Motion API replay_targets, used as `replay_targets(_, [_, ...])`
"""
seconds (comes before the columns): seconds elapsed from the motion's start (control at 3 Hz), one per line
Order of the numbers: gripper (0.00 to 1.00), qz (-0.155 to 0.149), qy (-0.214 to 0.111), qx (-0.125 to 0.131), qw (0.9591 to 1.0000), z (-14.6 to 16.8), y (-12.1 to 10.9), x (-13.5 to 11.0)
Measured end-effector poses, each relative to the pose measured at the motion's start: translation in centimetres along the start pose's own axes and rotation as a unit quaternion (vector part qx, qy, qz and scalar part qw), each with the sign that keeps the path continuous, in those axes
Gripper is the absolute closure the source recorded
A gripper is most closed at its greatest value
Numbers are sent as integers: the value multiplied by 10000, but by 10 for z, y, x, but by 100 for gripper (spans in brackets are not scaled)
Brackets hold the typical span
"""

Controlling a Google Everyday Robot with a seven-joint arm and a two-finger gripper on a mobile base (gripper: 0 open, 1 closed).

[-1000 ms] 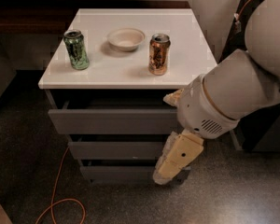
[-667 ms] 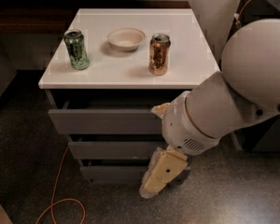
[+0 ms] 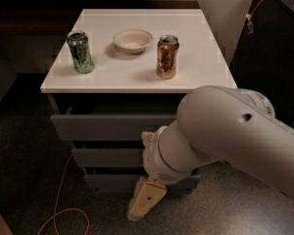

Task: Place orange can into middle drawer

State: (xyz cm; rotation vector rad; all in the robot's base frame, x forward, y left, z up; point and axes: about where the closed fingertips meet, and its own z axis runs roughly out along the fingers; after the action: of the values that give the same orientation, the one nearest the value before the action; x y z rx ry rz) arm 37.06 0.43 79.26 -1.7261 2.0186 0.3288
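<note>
The orange can (image 3: 167, 57) stands upright on the white cabinet top (image 3: 137, 77), right of centre. The middle drawer (image 3: 105, 157) is the second dark grey front below the top; the arm hides its right part. My gripper (image 3: 145, 199) hangs in front of the cabinet, at about the height of its top. It holds nothing that I can see.
A green can (image 3: 80, 51) stands at the left of the top, and a shallow white bowl (image 3: 132, 40) sits behind the two cans. An orange cable (image 3: 59, 199) loops on the dark floor at lower left. My bulky white arm (image 3: 235, 141) fills the lower right.
The arm has swung left and lower across the cabinet front, and the gripper now hangs nearer the floor. The cans and bowl stay put.
</note>
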Motion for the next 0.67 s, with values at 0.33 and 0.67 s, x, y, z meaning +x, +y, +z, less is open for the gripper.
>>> replay_targets(0.33, [0, -149, 163, 112, 9997, 35, 1, 8])
replay_targets(0.67, [0, -314, 261, 264, 9988, 67, -5, 23])
